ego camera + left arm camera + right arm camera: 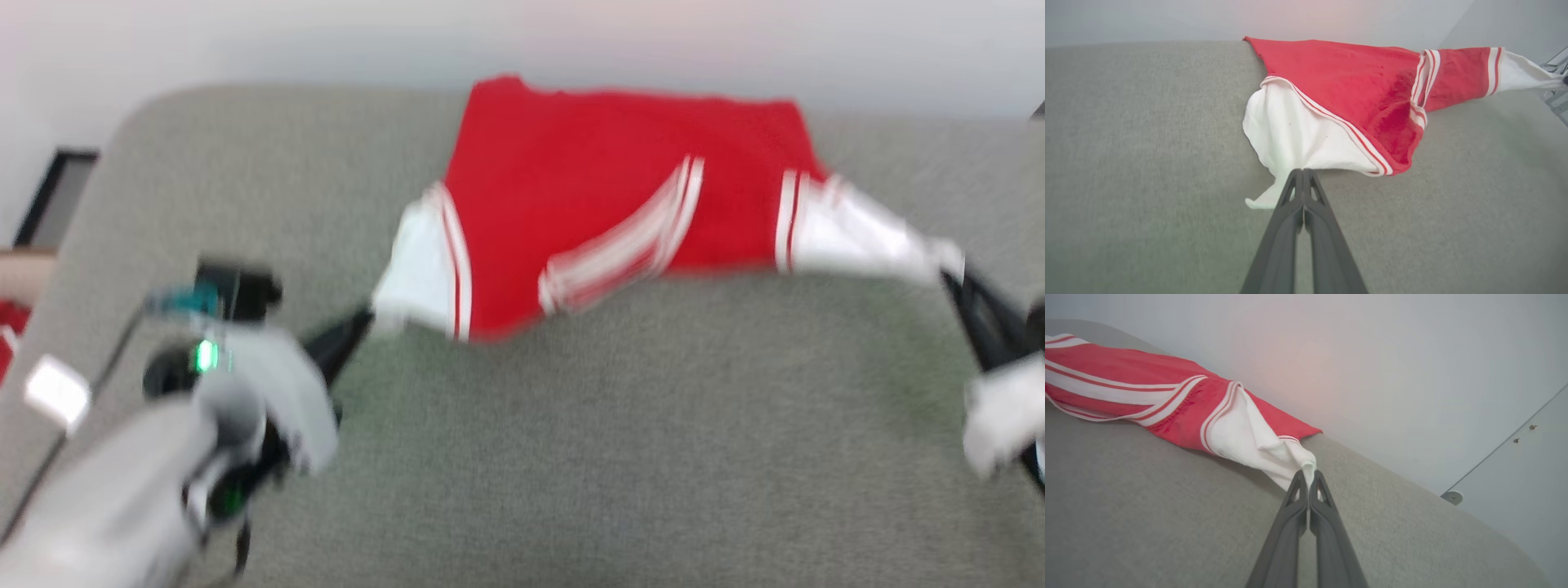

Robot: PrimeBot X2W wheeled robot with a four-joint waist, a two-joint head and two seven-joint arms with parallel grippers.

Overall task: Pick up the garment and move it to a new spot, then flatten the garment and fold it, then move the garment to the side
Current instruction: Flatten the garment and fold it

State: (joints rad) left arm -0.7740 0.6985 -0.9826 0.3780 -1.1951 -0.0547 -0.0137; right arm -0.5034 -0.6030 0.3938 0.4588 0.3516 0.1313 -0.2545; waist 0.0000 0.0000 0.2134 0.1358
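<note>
Closest to me in the head view is my left arm (122, 490), pale and blurred, over the near left part of the gray table (571, 457). Its left gripper (365, 318) points toward the middle of the table. On the left wrist view the 2 dark fingers (1290, 216) are pressed together, with the left gripper (1303, 172) pinching the tip of the white left sleeve (1294, 134).

Over by the right edge, the right gripper (949, 276) does the same. On its wrist view the right gripper (1309, 474) has its fingers closed tight on the bunched end of the white right sleeve (1249, 445).

Between the 2 grippers the shirt (604, 180) is stretched sideways across the far half of the table, red body toward the far edge and both sleeves pulled out toward the left and right edges. A shadow runs under its near edge, so that edge looks slightly raised. I cannot tell how much of it touches the table. The red-and-white striped neck trim (629, 241) slants across the near middle of the shirt. Its far hem reaches the far edge, just before the pale wall (245, 33).
</note>
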